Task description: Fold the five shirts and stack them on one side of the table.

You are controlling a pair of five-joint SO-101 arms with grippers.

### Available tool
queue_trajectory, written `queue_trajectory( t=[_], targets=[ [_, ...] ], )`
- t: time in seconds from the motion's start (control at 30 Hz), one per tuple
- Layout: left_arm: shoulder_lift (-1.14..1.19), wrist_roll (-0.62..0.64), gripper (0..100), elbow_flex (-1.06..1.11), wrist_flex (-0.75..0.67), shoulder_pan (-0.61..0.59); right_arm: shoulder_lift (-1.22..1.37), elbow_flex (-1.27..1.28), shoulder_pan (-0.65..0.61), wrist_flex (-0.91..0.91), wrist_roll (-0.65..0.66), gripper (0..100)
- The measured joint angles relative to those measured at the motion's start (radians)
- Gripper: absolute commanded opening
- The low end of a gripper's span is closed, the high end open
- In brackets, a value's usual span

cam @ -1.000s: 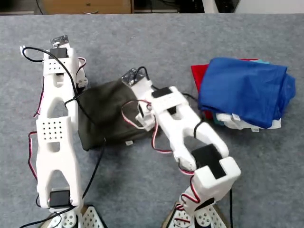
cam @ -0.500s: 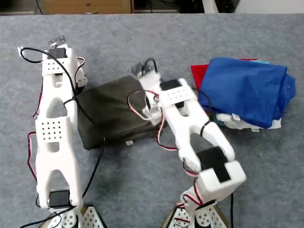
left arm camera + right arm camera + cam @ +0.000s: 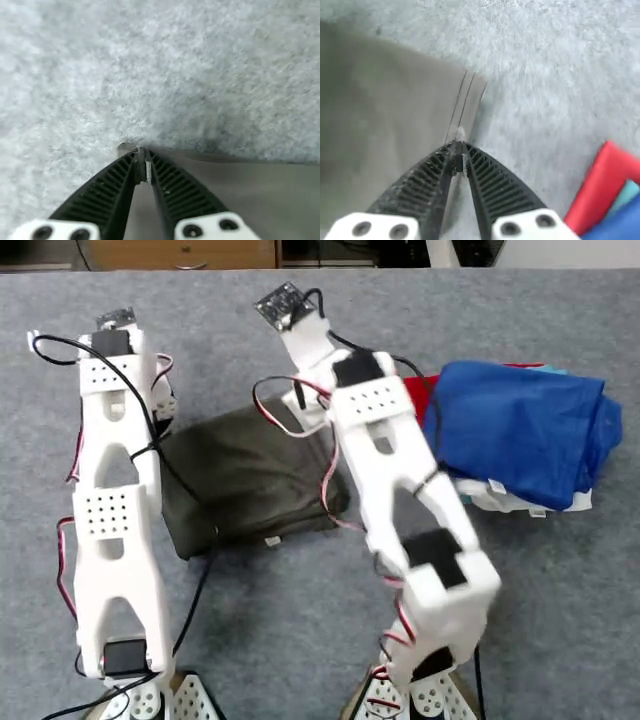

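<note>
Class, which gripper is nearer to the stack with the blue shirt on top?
Right. The right gripper sits at the dark shirt's corner facing the stack; the left gripper is at that shirt's opposite corner, farther away.

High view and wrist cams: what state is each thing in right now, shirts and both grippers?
Dark shirt: folded, lying flat on the table.
Stack of shirts: piled at the table's side, blue one on top.
Left gripper: shut, tips at the dark shirt's corner.
Right gripper: shut, tips at the dark shirt's edge.
</note>
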Motion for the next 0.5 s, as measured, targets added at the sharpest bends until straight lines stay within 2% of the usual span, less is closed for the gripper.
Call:
queue_trajectory(
  t=[0.27,0.5],
  targets=[
    [-0.315,-0.002,2,0.486,-0.023,-0.009,0.212,-0.316,0.000,0.287,0.000,0.3],
    [-0.671,-0.014,2,1.063,-0.275,-0.003,0.299,-0.430,0.000,0.311,0.000,0.3]
  ],
)
